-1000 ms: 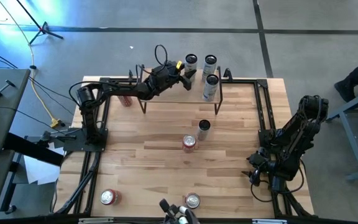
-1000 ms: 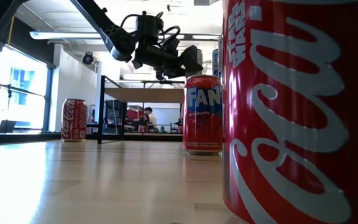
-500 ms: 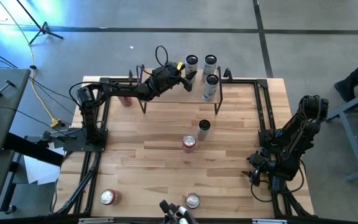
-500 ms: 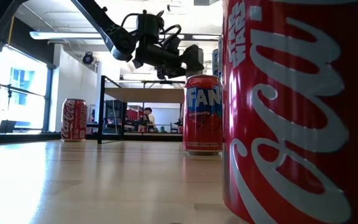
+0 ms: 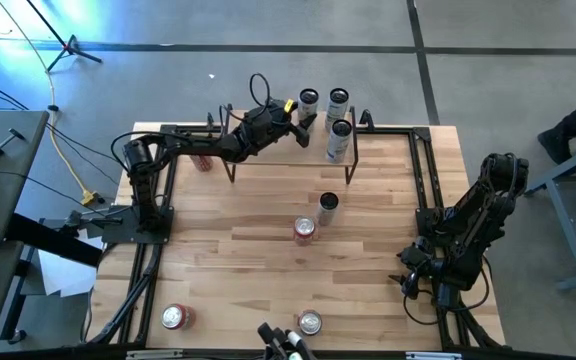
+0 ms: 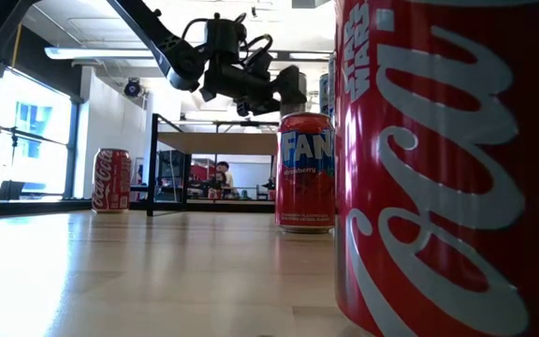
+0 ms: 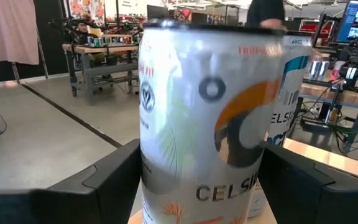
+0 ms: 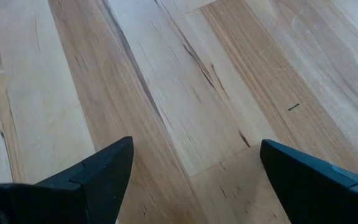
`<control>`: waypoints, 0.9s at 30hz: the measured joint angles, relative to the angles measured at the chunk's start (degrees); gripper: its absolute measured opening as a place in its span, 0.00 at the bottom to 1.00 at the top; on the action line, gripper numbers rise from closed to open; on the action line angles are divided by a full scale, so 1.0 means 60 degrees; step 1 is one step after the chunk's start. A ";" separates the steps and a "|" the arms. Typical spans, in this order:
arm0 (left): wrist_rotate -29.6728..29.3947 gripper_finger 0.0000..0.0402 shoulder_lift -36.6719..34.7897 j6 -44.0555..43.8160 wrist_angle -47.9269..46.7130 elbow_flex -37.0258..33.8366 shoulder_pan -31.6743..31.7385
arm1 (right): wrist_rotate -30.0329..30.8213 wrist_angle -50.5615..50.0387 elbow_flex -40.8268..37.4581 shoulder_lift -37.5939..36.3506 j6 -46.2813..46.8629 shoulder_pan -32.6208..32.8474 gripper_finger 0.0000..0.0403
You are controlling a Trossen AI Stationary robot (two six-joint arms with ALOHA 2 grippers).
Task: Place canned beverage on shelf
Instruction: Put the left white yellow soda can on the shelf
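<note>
Beyond the light wooden tabletop (image 5: 268, 260) lies a grey concrete floor (image 5: 168, 90) crossed by dark seam lines. A yellow cable (image 5: 65, 160) trails over it near a black tripod stand (image 5: 68, 45). White paper sheets (image 5: 63, 275) lie beside the table. A bright window (image 6: 26, 140) lights the room behind.

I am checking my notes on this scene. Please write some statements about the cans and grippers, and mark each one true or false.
1. Three cans stand at the shelf. True.
2. The left gripper is over the table's near edge. False: it is at the shelf, beside the white Celsius can.
3. The right gripper holds a can. False: it is open over bare wood.
4. A red Fanta can stands upright on the table. True.
</note>
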 joint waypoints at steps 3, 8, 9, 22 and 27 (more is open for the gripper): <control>0.0004 0.70 0.0000 -0.0052 0.0004 0.0004 0.0000 | -0.0004 0.0000 0.0000 0.0000 0.0000 0.0000 0.84; 0.0004 0.70 0.0000 -0.0052 0.0002 0.0004 0.0000 | -0.0007 0.0001 0.0000 0.0000 0.0000 0.0000 0.84; 0.0004 0.71 0.0000 -0.0054 0.0007 0.0004 0.0000 | -0.0007 0.0002 0.0000 -0.0004 0.0000 0.0000 0.84; -0.0204 0.82 -0.0022 0.0108 0.0115 0.0022 -0.0092 | -0.0015 0.0004 0.0000 -0.0001 0.0000 0.0000 0.84; -0.0643 0.81 -0.0464 0.0178 -0.0029 -0.0347 -0.0321 | -0.0018 0.0004 0.0000 0.0000 0.0000 0.0000 0.84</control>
